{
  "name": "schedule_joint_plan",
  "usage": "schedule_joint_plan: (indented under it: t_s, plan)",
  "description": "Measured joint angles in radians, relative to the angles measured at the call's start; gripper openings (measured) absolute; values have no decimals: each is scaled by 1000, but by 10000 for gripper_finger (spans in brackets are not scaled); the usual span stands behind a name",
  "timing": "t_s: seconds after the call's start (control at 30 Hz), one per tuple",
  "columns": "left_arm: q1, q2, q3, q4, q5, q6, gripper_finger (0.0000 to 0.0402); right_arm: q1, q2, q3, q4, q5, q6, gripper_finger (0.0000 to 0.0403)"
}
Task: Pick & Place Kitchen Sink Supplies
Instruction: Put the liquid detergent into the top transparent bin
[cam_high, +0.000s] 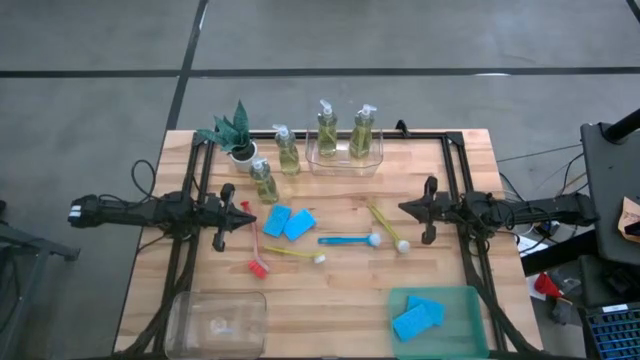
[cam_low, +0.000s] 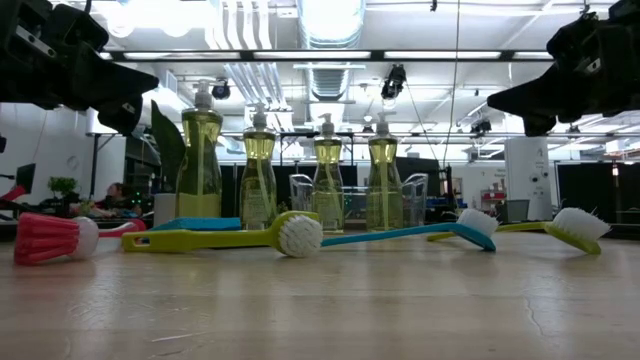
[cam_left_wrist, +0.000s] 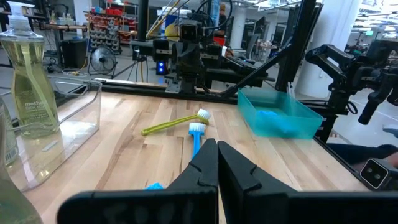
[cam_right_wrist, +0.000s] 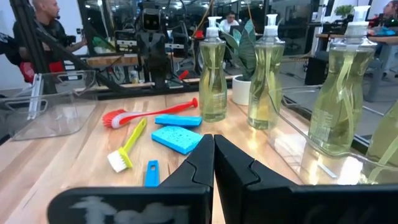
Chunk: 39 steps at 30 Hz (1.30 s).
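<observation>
Both arms hover above the table, touching nothing. My left gripper (cam_high: 249, 216) (cam_left_wrist: 217, 152) is shut, just left of two blue sponges (cam_high: 289, 222) lying flat. My right gripper (cam_high: 404, 208) (cam_right_wrist: 214, 146) is shut, right of a yellow-green brush (cam_high: 387, 228). A blue brush (cam_high: 347, 240), a yellow brush (cam_high: 293, 253) and a red brush (cam_high: 254, 244) lie flat mid-table. Two soap bottles (cam_high: 344, 132) stand in a clear bin at the far edge. Two more bottles (cam_high: 287, 150) (cam_high: 264, 181) stand on the wood. Two further sponges (cam_high: 417, 317) lie in a teal bin.
A potted green plant (cam_high: 235, 131) stands at the far left, beside the loose bottles. A clear bin (cam_high: 217, 322) sits at the near left corner and the teal bin (cam_high: 472, 305) at the near right. Bare wood lies between the two bins.
</observation>
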Motion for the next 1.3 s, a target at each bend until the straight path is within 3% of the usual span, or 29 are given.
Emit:
schedule_joint_plan:
  t_s: [1.07, 1.3]
  plan:
    - [0, 0, 0, 2, 0, 9, 0, 0, 1, 0, 1, 0, -1, 9]
    - [-1, 3, 0, 85, -93, -4, 0, 0, 1, 0, 1, 1, -1, 9]
